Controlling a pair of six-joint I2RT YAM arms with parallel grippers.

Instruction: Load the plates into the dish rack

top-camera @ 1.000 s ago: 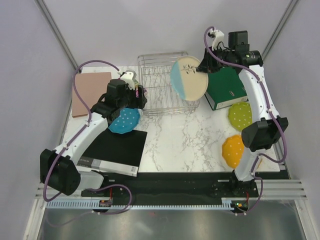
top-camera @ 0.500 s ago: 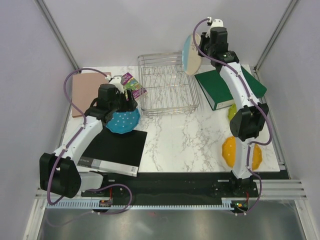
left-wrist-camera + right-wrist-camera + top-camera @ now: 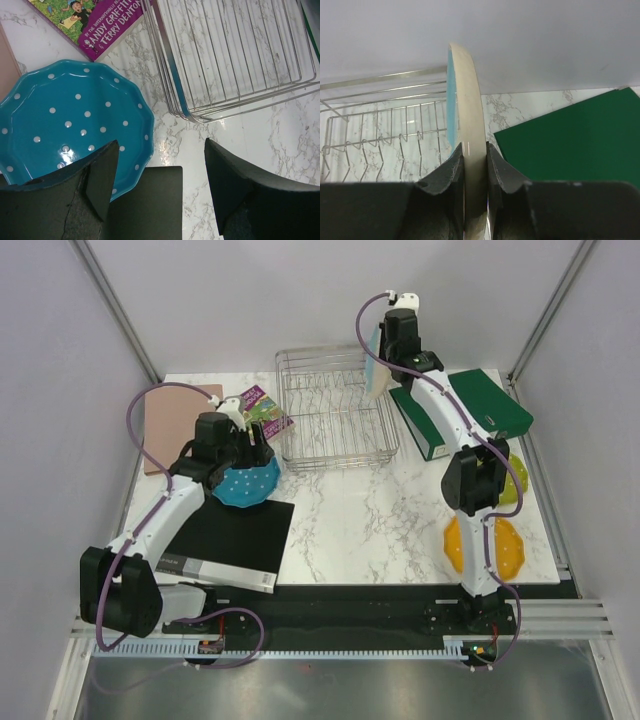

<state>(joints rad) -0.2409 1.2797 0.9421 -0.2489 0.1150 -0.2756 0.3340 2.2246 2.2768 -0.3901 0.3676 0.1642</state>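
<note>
My right gripper is shut on the rim of the cream-and-light-blue plate and holds it upright and edge-on above the right end of the silver dish rack. In the right wrist view the plate's rim stands between my fingers, with the rack below to the left. My left gripper is open above the right edge of the dotted blue plate; in the left wrist view the plate lies left of the rack. The orange plate and the green plate lie at the right, partly hidden by the right arm.
A green binder lies right of the rack. A purple book and a pink board lie at the back left. A black pad lies in front of the blue plate, which overlaps its far edge.
The right arm has swung the cream plate from face-on to edge-on and carried it left and back over the rack's right end. The left gripper has settled over the blue plate.
</note>
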